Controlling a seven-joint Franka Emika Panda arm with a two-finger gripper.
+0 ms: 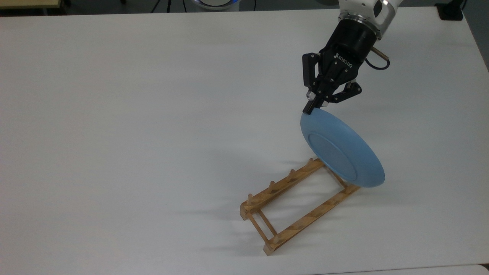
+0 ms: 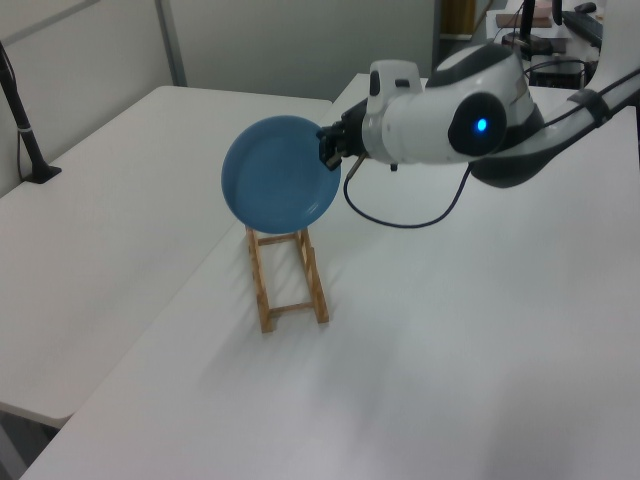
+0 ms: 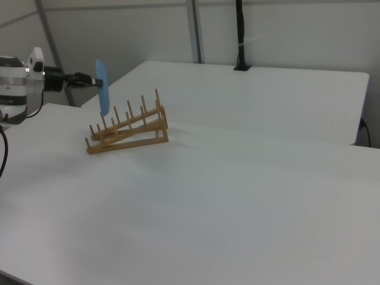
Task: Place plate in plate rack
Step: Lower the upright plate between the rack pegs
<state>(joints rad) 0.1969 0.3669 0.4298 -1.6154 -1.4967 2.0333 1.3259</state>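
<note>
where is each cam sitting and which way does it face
Top view: high over the table's near edge, looking down; gripper, wrist, plate, plate rack.
Left view: raised off the plate rack's end, along its rails; white arm, gripper, plate's face.
Right view: low, side-on; plate edge-on, gripper.
All share plate and rack.

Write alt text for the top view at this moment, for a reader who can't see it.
A black two-finger gripper holds a light-blue plate by its rim, on edge and tilted, over the top view's right end of a low wooden plate rack. The rack lies diagonally on a white table, and its slots hold nothing.
</note>
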